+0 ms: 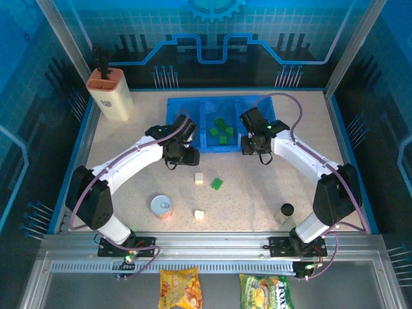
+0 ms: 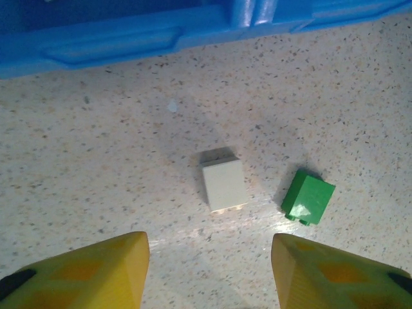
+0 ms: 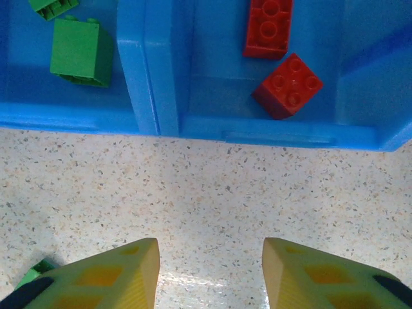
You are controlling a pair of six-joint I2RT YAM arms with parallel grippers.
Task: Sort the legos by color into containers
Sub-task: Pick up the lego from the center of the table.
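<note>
Parts of the wide, shallow, translucent blue plastic tray [image 1: 193, 103] are covered in the top view. The left gripper [image 1: 185, 154] and its arm overlap the near corner of the left compartment, and the right gripper [image 1: 255, 145] sits over the right one. What those two compartments hold cannot be read from above. The middle compartment shows a cluster of small green studded bricks [image 1: 220, 131].

The right wrist view crops the tray at the top. Left of the divider wall a green block [image 3: 82, 50] lies on its side, and a second green piece [image 3: 51, 6] is cut by the frame edge. Right of the divider lie a red square brick [image 3: 288, 85], studs up, and a longer red brick [image 3: 269, 27] that runs off the top. A green sliver [image 3: 31, 275] peeks from behind the left yellow finger [image 3: 103, 277].

Loose on the speckled tabletop [image 1: 257, 193], near the tray's front rim, are a cream brick [image 1: 199, 177] and a green brick [image 1: 217, 183], close but apart. In the left wrist view the cream one shows a smooth face with its studs just showing at the lower edge, and the green one is turned at an angle with a glare patch. Another cream piece [image 1: 199, 214] lies nearer the arm bases, close to a round silver can [image 1: 162, 207].

Both sets of jaws stand part open with nothing between them.
</note>
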